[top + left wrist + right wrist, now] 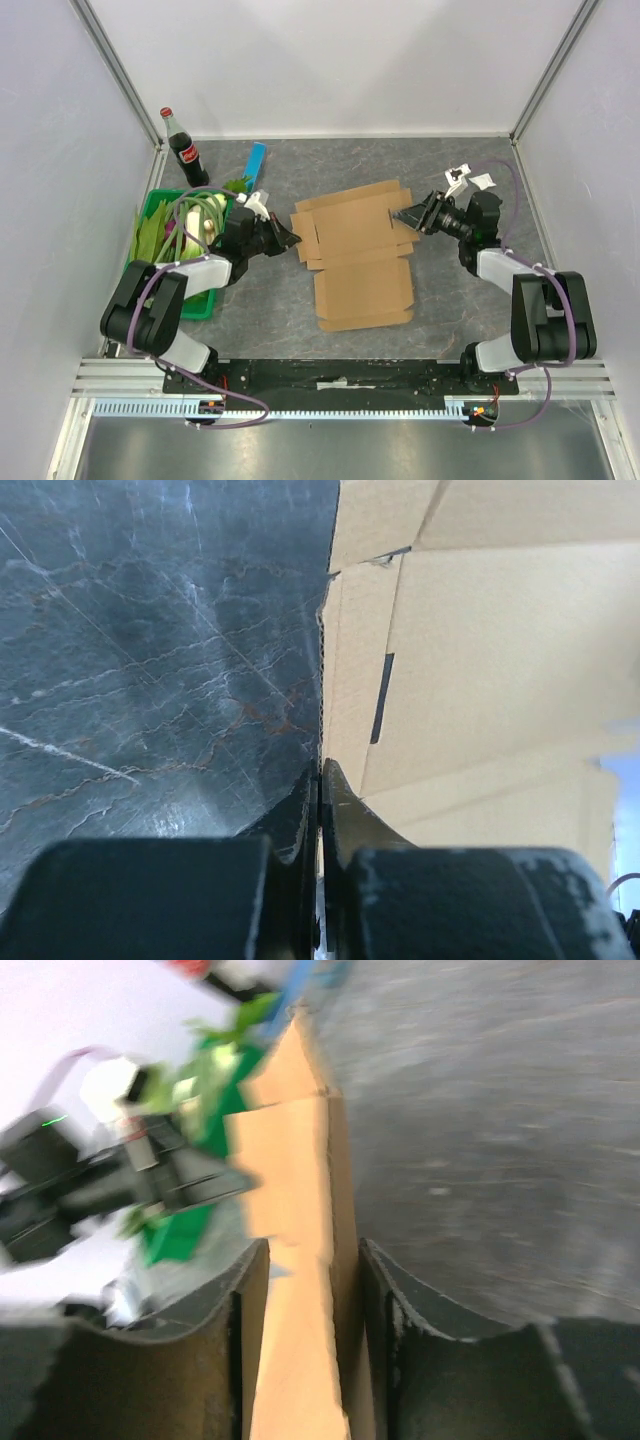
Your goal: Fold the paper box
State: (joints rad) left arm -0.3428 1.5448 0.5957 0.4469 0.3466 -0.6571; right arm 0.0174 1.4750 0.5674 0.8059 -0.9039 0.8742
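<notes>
The paper box, a flat brown cardboard blank with flaps, lies in the middle of the grey table. My left gripper is at its left edge. In the left wrist view that gripper is shut, with the thin edge of the paper box pinched between its fingers. My right gripper is at the blank's upper right flap. In the right wrist view its fingers stand apart, open, with a raised flap of the paper box between them.
A green basket of vegetables stands at the left, close behind my left arm. A cola bottle and a slim blue bar are at the back left. White walls enclose the table on three sides.
</notes>
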